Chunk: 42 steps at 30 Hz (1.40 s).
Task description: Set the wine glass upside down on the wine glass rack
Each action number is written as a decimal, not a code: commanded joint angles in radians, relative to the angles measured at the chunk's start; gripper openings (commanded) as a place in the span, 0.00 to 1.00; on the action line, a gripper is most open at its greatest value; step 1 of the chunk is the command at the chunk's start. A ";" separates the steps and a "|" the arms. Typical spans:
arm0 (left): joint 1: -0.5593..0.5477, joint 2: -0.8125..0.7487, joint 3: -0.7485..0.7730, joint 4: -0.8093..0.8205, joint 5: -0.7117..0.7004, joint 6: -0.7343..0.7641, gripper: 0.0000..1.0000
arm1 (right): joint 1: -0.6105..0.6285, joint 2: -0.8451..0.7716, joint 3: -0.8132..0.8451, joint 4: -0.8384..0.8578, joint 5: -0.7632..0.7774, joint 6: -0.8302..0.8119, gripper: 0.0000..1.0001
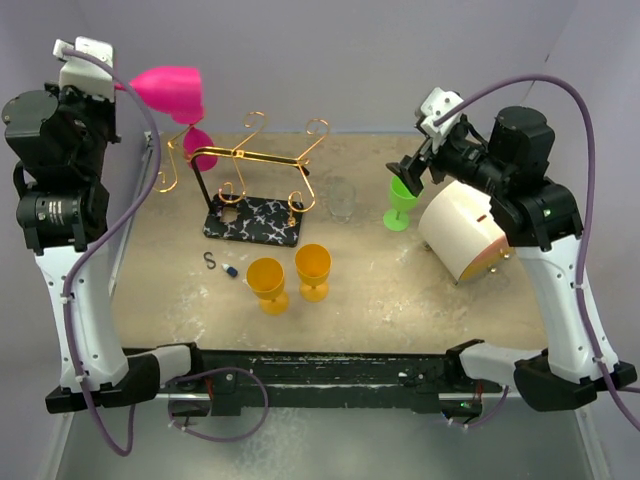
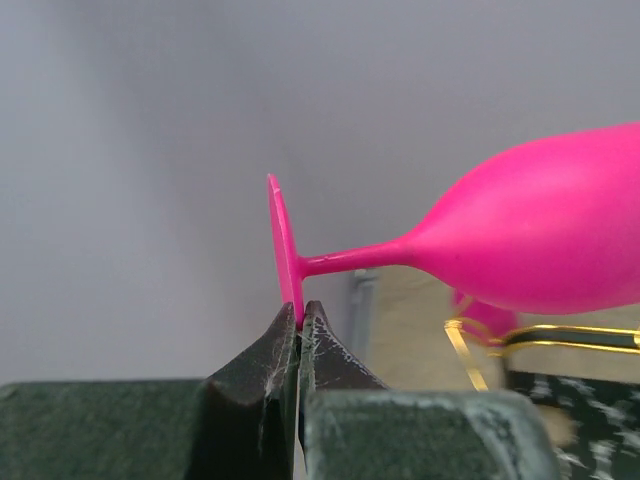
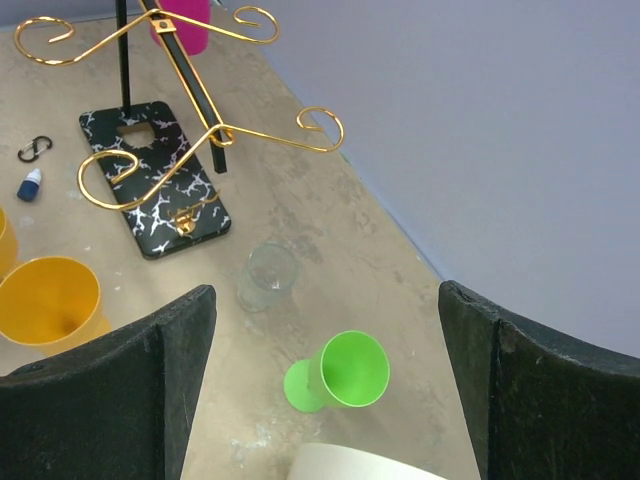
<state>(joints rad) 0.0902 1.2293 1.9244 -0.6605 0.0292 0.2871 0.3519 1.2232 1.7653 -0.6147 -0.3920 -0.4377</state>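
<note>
Looking thru the L wrist cam, I saw the left gripper (image 2: 301,325) pressed tight on the thin edge of the round foot of the bright pink plastic wine glass (image 2: 540,240). The glass was up in the air, lying sideways, w/ its bowl pointing away from the fingers. In the top cam it hung high at the back left, above & a bit left of the thin gold wire wine glass rack (image 1: 255,158) w/ curly ends. It was not on the rack. The rack stood on its flat black base w/ white marks (image 1: 252,220) on the sandy brown table (image 1: 400,300). A second pink cup shape (image 1: 200,140) sat by the rack's back left arm. I couldn't tell if it hung or stood.

The right gripper (image 3: 325,295) was spread wide w/ nothing in it, above the small green plastic glass (image 3: 345,372), which stood upright. A small clear glass (image 3: 268,277) stood btw the green one & the rack. A fat white roll (image 1: 462,232) lay on its side beside the R arm. In front of the base stood the left orange-yellow plastic glass (image 1: 267,283) & the right orange-yellow plastic glass (image 1: 313,268), side by side. Left of them lay a tiny dark S-shaped clip (image 1: 209,260) & a tiny blue & white thing (image 1: 232,272).
</note>
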 commanded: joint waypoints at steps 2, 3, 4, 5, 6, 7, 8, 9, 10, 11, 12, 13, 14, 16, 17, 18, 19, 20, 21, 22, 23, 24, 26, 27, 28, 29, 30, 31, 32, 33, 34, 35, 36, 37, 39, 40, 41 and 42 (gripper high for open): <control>0.071 -0.031 -0.101 0.162 -0.463 0.289 0.00 | -0.012 -0.038 -0.001 0.033 -0.045 0.004 0.94; 0.081 -0.037 -0.137 0.206 -0.509 0.334 0.00 | -0.014 -0.040 0.000 0.032 -0.050 0.002 0.94; 0.090 -0.041 -0.170 0.253 -0.554 0.380 0.00 | -0.015 -0.042 0.002 0.029 -0.054 0.003 0.94; 0.095 -0.044 -0.198 0.283 -0.583 0.419 0.00 | -0.016 -0.042 0.005 0.026 -0.058 0.003 0.95; 0.101 -0.045 -0.226 0.305 -0.597 0.452 0.00 | -0.017 -0.044 0.008 0.022 -0.061 0.003 0.95; 0.103 -0.044 -0.248 0.322 -0.611 0.482 0.00 | -0.019 -0.045 0.008 0.022 -0.066 0.003 0.95; 0.103 -0.042 -0.273 0.337 -0.623 0.505 0.00 | -0.021 -0.046 0.008 0.021 -0.069 0.003 0.95; 0.103 -0.040 -0.289 0.348 -0.630 0.523 0.00 | -0.025 -0.048 0.008 0.021 -0.072 0.003 0.95; 0.103 -0.038 -0.301 0.351 -0.632 0.534 0.00 | -0.028 -0.050 0.005 0.021 -0.074 0.004 0.95; 0.103 -0.035 -0.311 0.355 -0.639 0.541 0.00 | -0.033 -0.052 0.002 0.020 -0.078 0.003 0.95; 0.103 -0.031 -0.320 0.356 -0.641 0.544 0.00 | -0.037 -0.055 -0.002 0.020 -0.081 0.002 0.95; 0.103 -0.028 -0.331 0.356 -0.638 0.551 0.00 | -0.041 -0.059 -0.006 0.020 -0.085 0.003 0.95; 0.103 -0.025 -0.344 0.357 -0.636 0.568 0.00 | -0.046 -0.063 -0.008 0.021 -0.088 0.004 0.95; 0.103 -0.020 -0.376 0.362 -0.624 0.603 0.00 | -0.052 -0.066 -0.012 0.021 -0.091 0.004 0.95; 0.103 -0.018 -0.395 0.368 -0.619 0.625 0.00 | -0.055 -0.067 -0.014 0.022 -0.092 0.004 0.95; 0.103 -0.019 -0.415 0.374 -0.610 0.648 0.00 | -0.057 -0.067 -0.015 0.023 -0.093 0.004 0.96; 0.103 -0.021 -0.441 0.381 -0.597 0.673 0.00 | -0.058 -0.067 -0.015 0.022 -0.098 0.004 0.96; 0.102 -0.023 -0.467 0.391 -0.584 0.700 0.00 | -0.061 -0.067 -0.017 0.023 -0.102 0.006 0.96; 0.101 -0.027 -0.491 0.400 -0.567 0.718 0.00 | -0.063 -0.065 -0.017 0.023 -0.104 0.006 0.96; 0.101 -0.030 -0.522 0.405 -0.543 0.736 0.00 | -0.063 -0.065 -0.017 0.023 -0.106 0.007 0.96; 0.101 -0.031 -0.539 0.406 -0.525 0.750 0.00 | -0.065 -0.063 -0.017 0.024 -0.107 0.008 0.96; 0.100 -0.033 -0.557 0.403 -0.504 0.763 0.00 | -0.066 -0.062 -0.016 0.024 -0.109 0.008 0.96; 0.095 -0.035 -0.580 0.382 -0.464 0.788 0.00 | -0.069 -0.059 -0.018 0.025 -0.111 0.008 0.96; 0.091 -0.035 -0.590 0.369 -0.446 0.798 0.00 | -0.070 -0.058 -0.019 0.026 -0.115 0.008 0.96; 0.085 -0.033 -0.598 0.358 -0.427 0.805 0.00 | -0.072 -0.057 -0.023 0.026 -0.118 0.007 0.96; 0.078 -0.033 -0.606 0.348 -0.414 0.809 0.00 | -0.073 -0.057 -0.027 0.029 -0.122 0.007 0.96; 0.071 -0.034 -0.613 0.340 -0.404 0.810 0.00 | -0.074 -0.057 -0.029 0.030 -0.126 0.009 0.96; 0.063 -0.032 -0.616 0.334 -0.394 0.810 0.00 | -0.074 -0.056 -0.030 0.030 -0.127 0.010 0.96; 0.056 -0.030 -0.617 0.323 -0.383 0.811 0.00 | -0.075 -0.055 -0.031 0.029 -0.128 0.010 0.96; 0.049 -0.029 -0.617 0.310 -0.367 0.813 0.00 | -0.076 -0.056 -0.033 0.028 -0.132 0.011 0.96; 0.043 -0.029 -0.615 0.288 -0.341 0.824 0.00 | -0.076 -0.054 -0.035 0.030 -0.133 0.011 0.96; 0.037 -0.028 -0.613 0.264 -0.314 0.839 0.00 | -0.076 -0.054 -0.035 0.030 -0.133 0.010 0.96; 0.033 -0.027 -0.611 0.248 -0.288 0.853 0.00 | -0.077 -0.054 -0.035 0.030 -0.134 0.010 0.96; 0.027 -0.027 -0.611 0.236 -0.273 0.867 0.00 | -0.077 -0.055 -0.035 0.030 -0.134 0.010 0.96; 0.012 -0.023 -0.611 0.225 -0.258 0.891 0.00 | -0.077 -0.056 -0.035 0.030 -0.136 0.011 0.96; 0.005 -0.021 -0.610 0.216 -0.255 0.904 0.00 | -0.077 -0.056 -0.036 0.030 -0.134 0.011 0.96; -0.004 -0.018 -0.610 0.210 -0.251 0.915 0.00 | -0.077 -0.057 -0.037 0.030 -0.133 0.010 0.96; -0.013 -0.018 -0.611 0.204 -0.247 0.924 0.00 | -0.078 -0.059 -0.038 0.030 -0.133 0.011 0.97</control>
<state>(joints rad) 0.1032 1.2171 1.3087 -0.4473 -0.2775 1.1469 0.2802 1.1736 1.7275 -0.6159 -0.4980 -0.4370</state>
